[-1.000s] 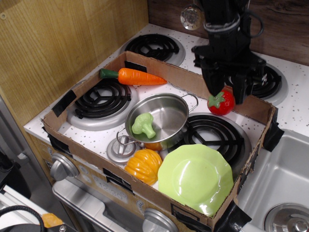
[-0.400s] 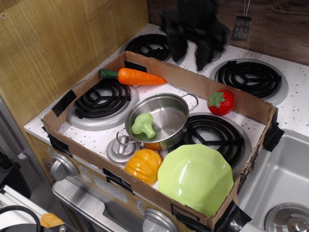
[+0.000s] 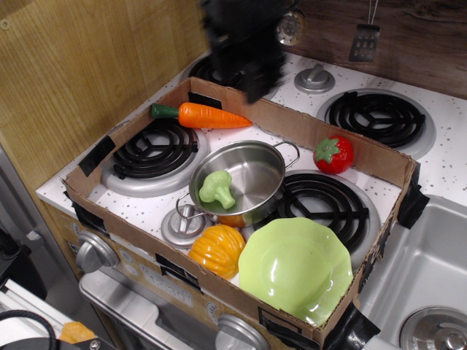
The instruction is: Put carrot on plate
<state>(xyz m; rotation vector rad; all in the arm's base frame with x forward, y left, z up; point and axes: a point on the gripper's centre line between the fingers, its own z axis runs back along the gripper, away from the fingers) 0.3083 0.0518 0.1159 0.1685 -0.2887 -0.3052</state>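
Observation:
The orange carrot [image 3: 208, 115] with a dark green stem end lies at the back left of the cardboard box, beside the back wall, stem pointing left. The lime-green plate [image 3: 295, 268] with a wavy rim rests tilted in the front right corner of the box. My black gripper [image 3: 243, 71] is motion-blurred above the back wall of the box, up and to the right of the carrot, apart from it. Its fingers point down with a gap between them and nothing is held.
A cardboard box [image 3: 109, 226] sits on a toy stove. Inside are a steel pot [image 3: 244, 179] holding green broccoli [image 3: 217, 188], a ribbed orange pumpkin [image 3: 217, 249], and a red tomato [image 3: 334, 154]. A wooden wall stands left; a sink [image 3: 427, 277] lies right.
My gripper has swept left along the back of the box, from above the tomato to near the carrot. The objects have not moved.

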